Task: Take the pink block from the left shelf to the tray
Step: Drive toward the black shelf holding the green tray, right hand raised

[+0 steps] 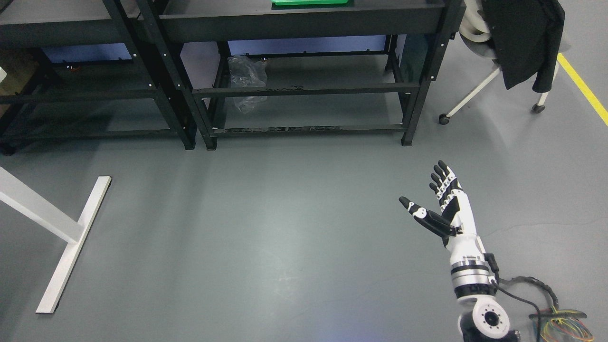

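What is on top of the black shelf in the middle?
A green tray lies on the black shelf. The picture's top edge cuts it off, so what it holds cannot be seen. No pink block shows.

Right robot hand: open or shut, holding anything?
Open and empty. The right robot hand has its fingers extended, thumb splayed, above the bare floor.

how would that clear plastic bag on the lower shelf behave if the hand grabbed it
The clear plastic bag looks crumpled and thin, so probably floppy and very light. Its glossy film may slip between the open right hand's hard fingers. It should collapse rather than roll.
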You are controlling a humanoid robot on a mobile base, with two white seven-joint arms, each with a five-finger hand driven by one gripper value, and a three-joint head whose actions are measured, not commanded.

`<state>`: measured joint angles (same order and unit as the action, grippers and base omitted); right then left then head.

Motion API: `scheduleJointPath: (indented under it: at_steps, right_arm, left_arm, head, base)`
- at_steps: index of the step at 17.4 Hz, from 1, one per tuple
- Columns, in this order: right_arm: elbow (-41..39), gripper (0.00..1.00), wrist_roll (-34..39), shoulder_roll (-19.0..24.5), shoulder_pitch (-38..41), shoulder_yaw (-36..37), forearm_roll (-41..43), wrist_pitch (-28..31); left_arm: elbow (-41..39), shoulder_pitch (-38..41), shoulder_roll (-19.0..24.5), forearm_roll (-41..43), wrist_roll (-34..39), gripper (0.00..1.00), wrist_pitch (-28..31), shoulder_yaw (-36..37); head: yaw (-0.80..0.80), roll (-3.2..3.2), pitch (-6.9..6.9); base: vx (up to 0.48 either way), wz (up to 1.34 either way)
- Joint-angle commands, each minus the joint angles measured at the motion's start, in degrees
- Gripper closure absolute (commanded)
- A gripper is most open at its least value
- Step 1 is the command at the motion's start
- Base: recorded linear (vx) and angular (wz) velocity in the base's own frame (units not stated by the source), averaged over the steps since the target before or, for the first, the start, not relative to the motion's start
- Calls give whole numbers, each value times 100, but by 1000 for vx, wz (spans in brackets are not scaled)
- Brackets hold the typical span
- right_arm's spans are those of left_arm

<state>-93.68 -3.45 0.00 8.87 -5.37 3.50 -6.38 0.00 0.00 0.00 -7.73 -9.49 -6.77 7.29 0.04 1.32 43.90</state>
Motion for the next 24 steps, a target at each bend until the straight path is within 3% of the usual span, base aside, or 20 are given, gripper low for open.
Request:
scheduleJointPath:
  at_steps: [1,24]
  right_arm:
    - [-1,0,2,-100,1,-25,1,-21]
    - [-1,0,-15,-100,-60,-52,-51,-162]
  left_arm:
    - [-100,114,100,0,-1,0,0,0]
    - [-100,114,100,0,-1,0,0,0]
  head:
    - [0,0,0]
    - [0,0,0]
  base:
    - [84,7]
    - [152,45]
